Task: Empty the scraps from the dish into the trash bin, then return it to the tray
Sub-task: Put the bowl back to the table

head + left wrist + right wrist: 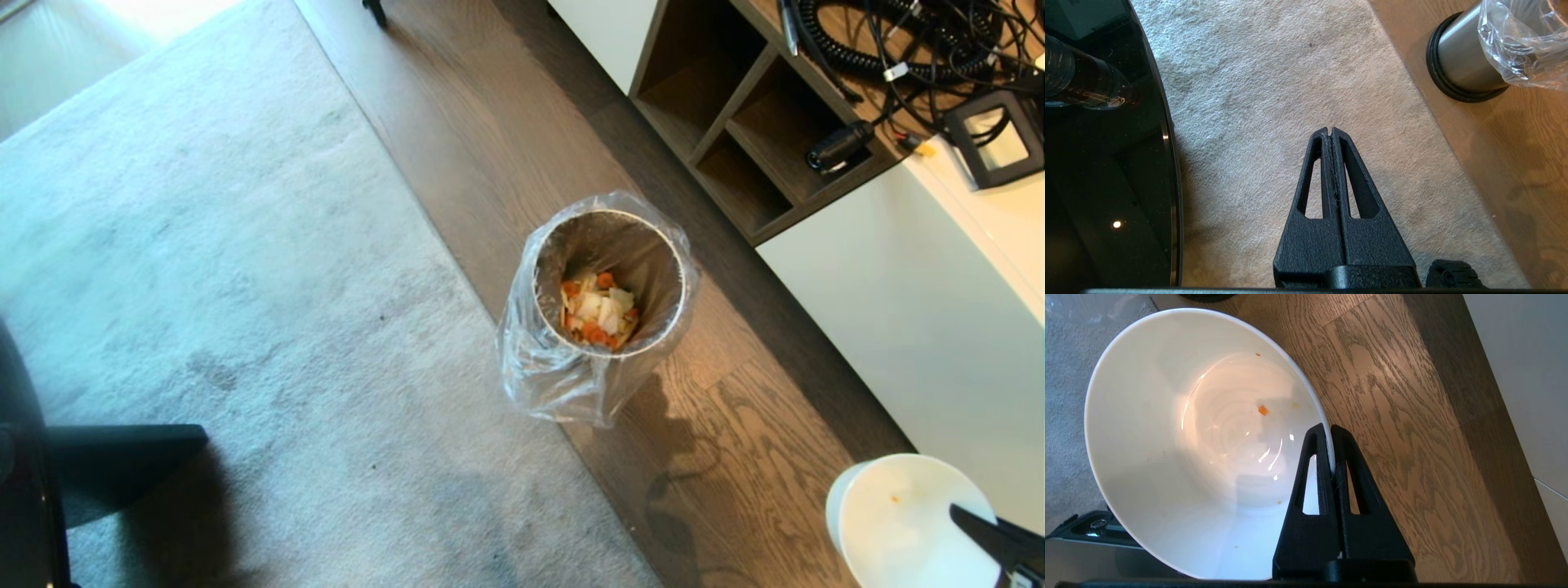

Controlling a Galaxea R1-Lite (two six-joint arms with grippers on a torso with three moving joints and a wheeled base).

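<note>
My right gripper is shut on the rim of the white dish, one finger inside the wall and one outside. In the head view the dish hangs at the lower right, over the wood floor, with the gripper at its near edge. Only a small orange crumb and a few specks cling inside it. The scraps lie at the bottom of the metal trash bin, which stands on the floor with a clear bag over its rim. My left gripper is shut and empty above the carpet. The tray is out of view.
A grey carpet covers the floor left of the bin. A white cabinet with open wooden shelves and tangled cables runs along the right. A dark round glass table edge sits beside my left arm. The bin's base shows in the left wrist view.
</note>
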